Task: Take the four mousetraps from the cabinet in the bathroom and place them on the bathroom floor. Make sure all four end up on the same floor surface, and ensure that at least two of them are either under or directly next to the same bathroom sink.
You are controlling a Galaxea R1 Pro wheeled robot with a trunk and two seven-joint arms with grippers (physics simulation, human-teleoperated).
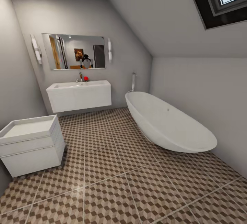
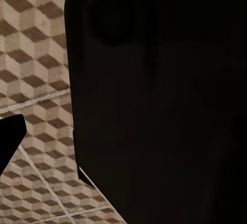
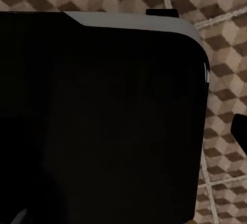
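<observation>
Neither end effector's state can be told; dark robot body [image 2: 159, 105] blocks both wrist views. Ahead, the sink [image 1: 79, 95] hangs over the tiled bathroom floor [image 1: 137, 182], bathtub [image 1: 168, 122] alongside.

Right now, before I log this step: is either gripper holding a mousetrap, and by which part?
It cannot be told. Both wrist views show a dark body over the bathroom floor, with only one fingertip visible at the edge of each. The head view shows the bathroom sink and no mousetrap.
</observation>
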